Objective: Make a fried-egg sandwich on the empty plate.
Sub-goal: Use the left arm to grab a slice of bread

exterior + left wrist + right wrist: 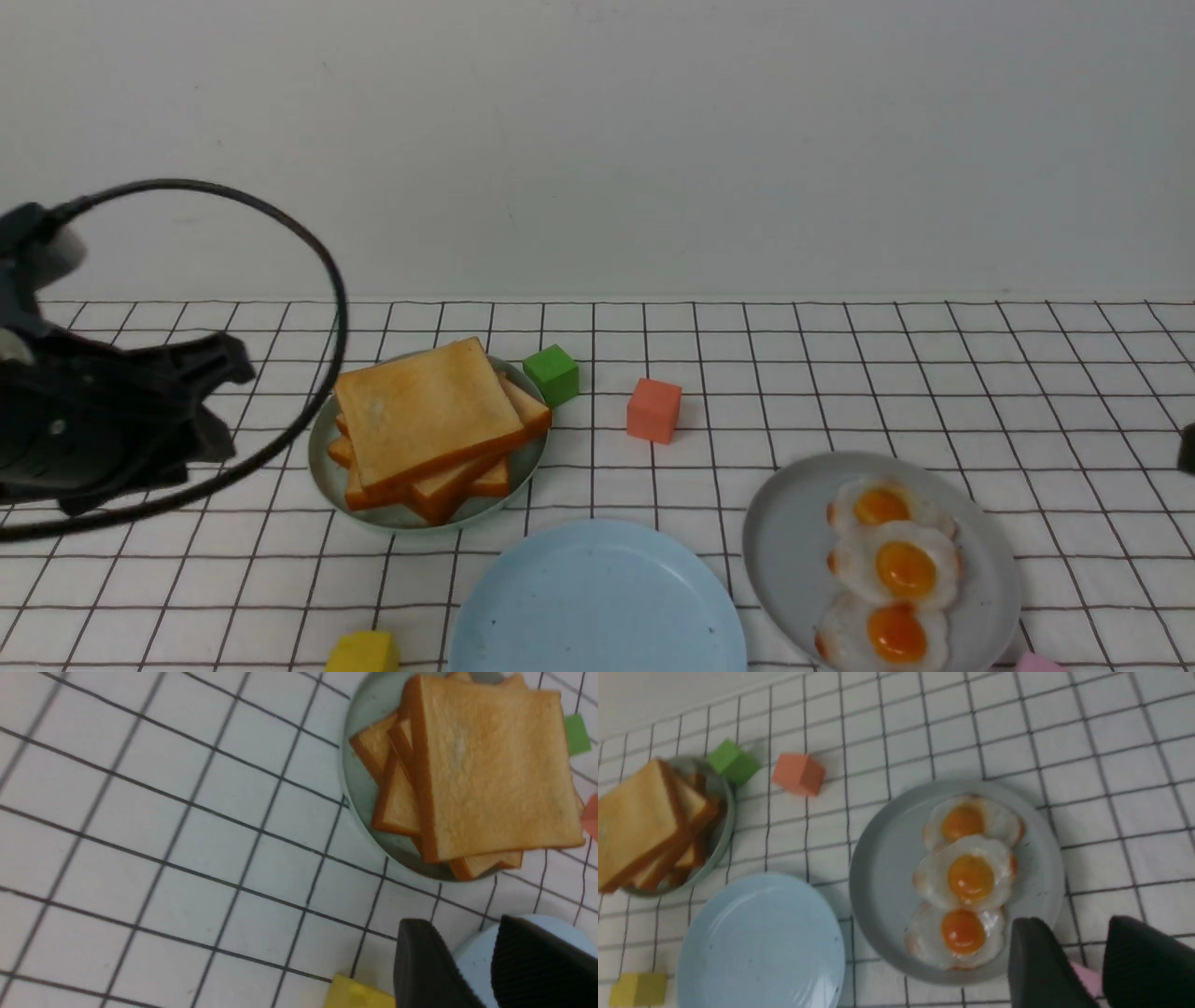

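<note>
The empty plate, light blue, sits at the table's front centre with nothing on it. No fried-egg sandwich is in view. A pile of toast slices rests on a pale green plate behind and to its left. Three fried eggs lie in a row on a grey plate to its right. My left gripper hovers open and holds nothing, left of the toast and over the bare table. My right gripper is open beside the grey plate, holding nothing.
A green cube and a salmon cube stand behind the plates. A yellow block lies at the front left and a pink block at the front right. The left arm's black cable loops above the table.
</note>
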